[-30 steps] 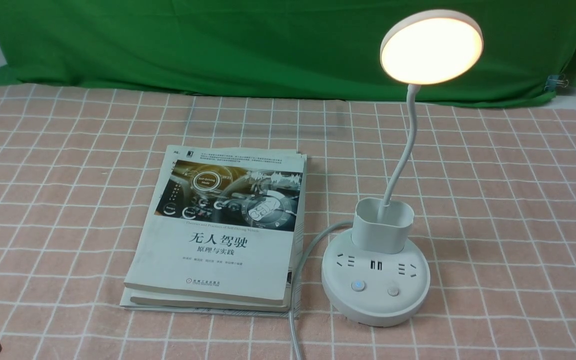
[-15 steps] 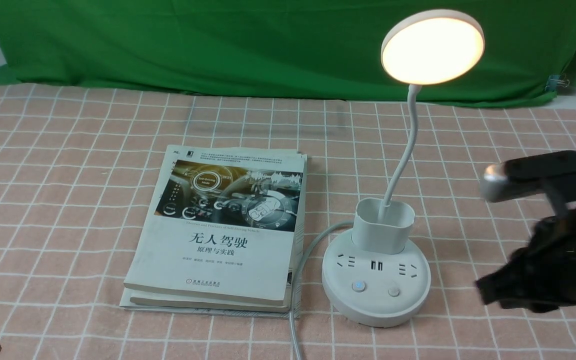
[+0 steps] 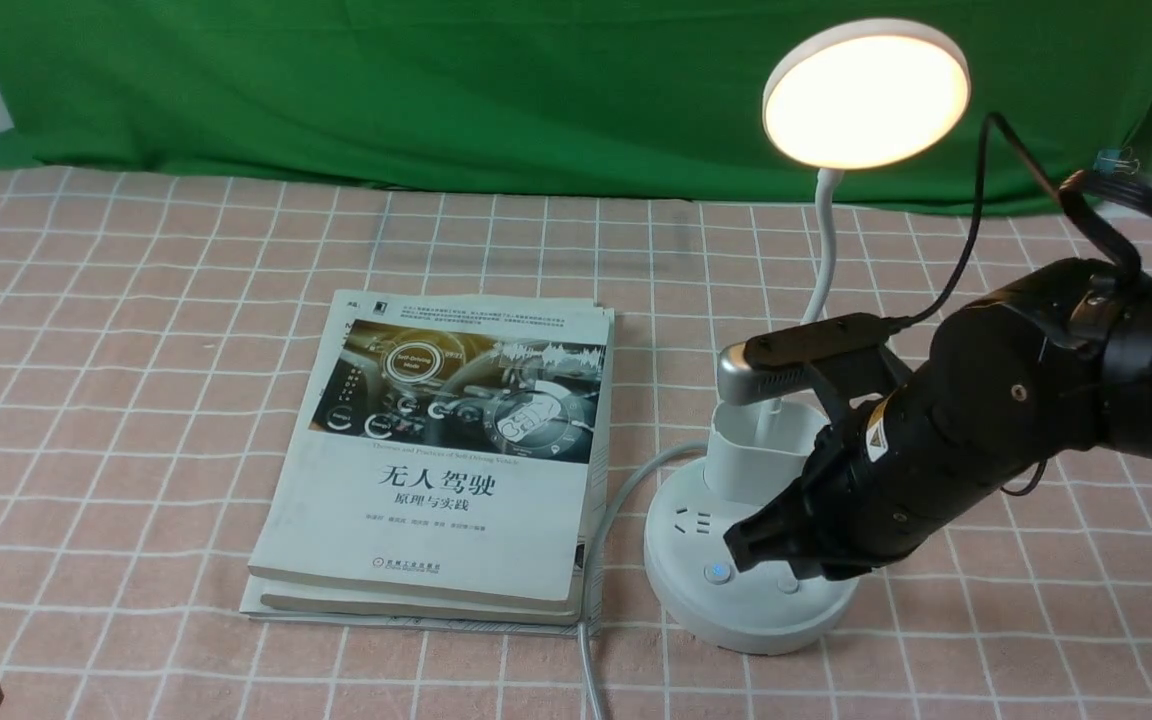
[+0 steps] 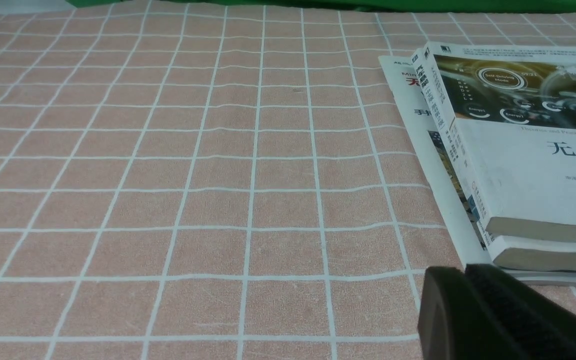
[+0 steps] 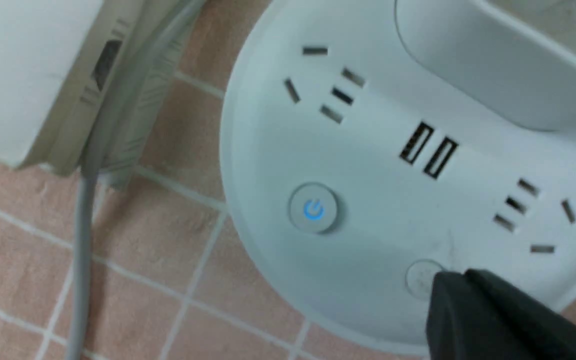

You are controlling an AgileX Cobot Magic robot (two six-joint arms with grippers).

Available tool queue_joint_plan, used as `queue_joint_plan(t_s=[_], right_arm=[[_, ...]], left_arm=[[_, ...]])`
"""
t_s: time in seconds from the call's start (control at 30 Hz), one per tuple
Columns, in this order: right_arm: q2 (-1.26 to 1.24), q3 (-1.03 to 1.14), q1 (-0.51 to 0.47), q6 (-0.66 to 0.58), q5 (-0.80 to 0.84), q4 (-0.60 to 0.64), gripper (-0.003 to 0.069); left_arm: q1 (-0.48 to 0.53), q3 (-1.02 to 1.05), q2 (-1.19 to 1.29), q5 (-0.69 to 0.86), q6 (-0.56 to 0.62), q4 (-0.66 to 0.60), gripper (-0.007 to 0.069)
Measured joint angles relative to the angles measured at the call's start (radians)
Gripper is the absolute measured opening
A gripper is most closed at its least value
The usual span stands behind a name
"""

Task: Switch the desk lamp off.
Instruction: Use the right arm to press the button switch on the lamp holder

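The white desk lamp (image 3: 864, 92) stands right of centre with its disc head lit. Its round base (image 3: 681, 560) carries sockets, a blue-lit power button (image 3: 716, 572) and a plain round button (image 3: 787, 583). My right gripper (image 3: 751, 545) is shut and hovers low over the base, tips just above the edge of the plain button. In the right wrist view the shut tips (image 5: 448, 280) sit at the edge of the plain button (image 5: 420, 277), with the blue power button (image 5: 313, 208) apart from them. My left gripper (image 4: 463, 280) is shut and empty, low near the table's front left.
Two stacked books (image 3: 446, 450) lie left of the lamp base, with the lamp's grey cable (image 3: 591, 640) running along their right edge toward the front. A green cloth (image 3: 436, 90) hangs behind the pink checked tablecloth (image 3: 136, 350).
My right arm has come in from the right edge and moved left and down over the lamp base. The lamp stays lit. The left arm has not moved.
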Motion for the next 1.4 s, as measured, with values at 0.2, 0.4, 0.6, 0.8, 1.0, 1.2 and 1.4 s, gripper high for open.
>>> queue_joint_plan(t_s=[0.2, 0.4, 0.6, 0.8, 1.0, 1.2, 1.4], right_arm=[[0.054, -0.002, 0.000, 0.002, -0.018, 0.000, 0.0043], [0.074, -0.011, 0.000, 0.002, -0.014, -0.001, 0.0043], [0.040, -0.009, 0.000, 0.002, -0.017, -0.001, 0.0043], [-0.009, -0.009, 0.000, 0.002, -0.026, -0.001, 0.0043], [0.044, -0.009, 0.000, 0.002, -0.026, -0.001, 0.0043], [0.074, -0.012, 0.000, 0.002, -0.028, -0.002, 0.0043], [0.053, -0.010, 0.000, 0.002, -0.027, -0.003, 0.0043]], left_arm=[[0.000, 0.000, 0.000, 0.000, 0.000, 0.000, 0.0006], [0.000, 0.000, 0.000, 0.000, 0.000, 0.000, 0.0006], [0.000, 0.000, 0.000, 0.000, 0.000, 0.000, 0.0006], [0.000, 0.000, 0.000, 0.000, 0.000, 0.000, 0.0006], [0.000, 0.000, 0.000, 0.000, 0.000, 0.000, 0.0006], [0.000, 0.000, 0.000, 0.000, 0.000, 0.000, 0.0006], [0.000, 0.000, 0.000, 0.000, 0.000, 0.000, 0.0006]])
